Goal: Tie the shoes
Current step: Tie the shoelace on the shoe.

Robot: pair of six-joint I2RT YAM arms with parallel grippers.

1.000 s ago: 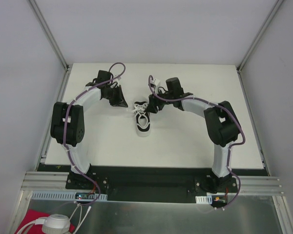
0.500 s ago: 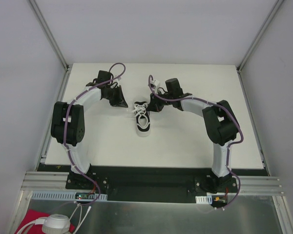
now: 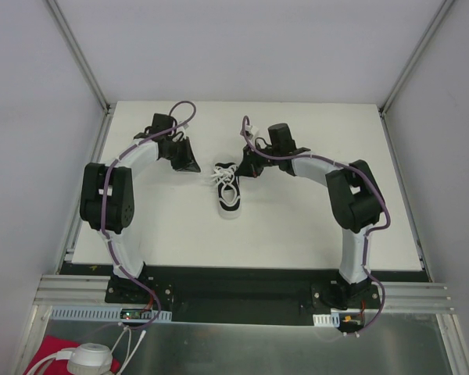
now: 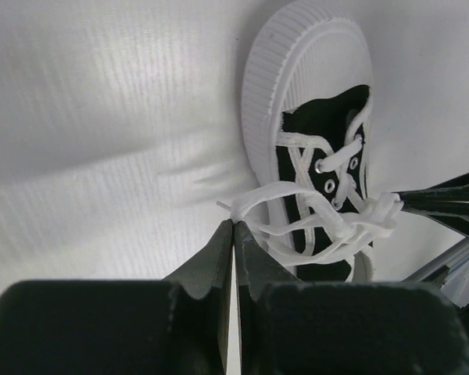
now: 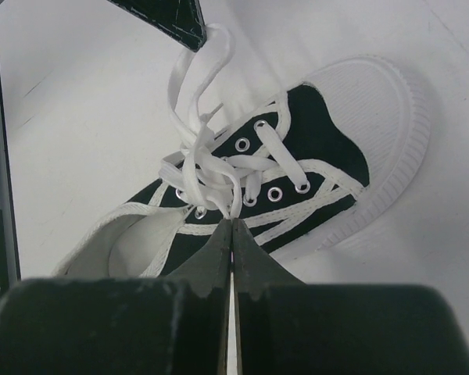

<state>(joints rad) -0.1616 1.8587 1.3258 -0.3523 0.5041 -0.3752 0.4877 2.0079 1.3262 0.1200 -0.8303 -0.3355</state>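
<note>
Pinching laces (image 5: 205,170), left hand (image 4: 232,226), right hand (image 5: 232,226) flank sneaker (image 3: 230,199) on white table (image 3: 313,226)

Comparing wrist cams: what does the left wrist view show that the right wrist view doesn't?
Left wrist only: the left tool closed on a lace loop beside the sneaker. Right wrist only: the right tool closed on a lace strand over the eyelets, plus the white-lined opening. Both: the black sneaker, its crossed white laces, and the opposite tool's tip holding lace.
</note>
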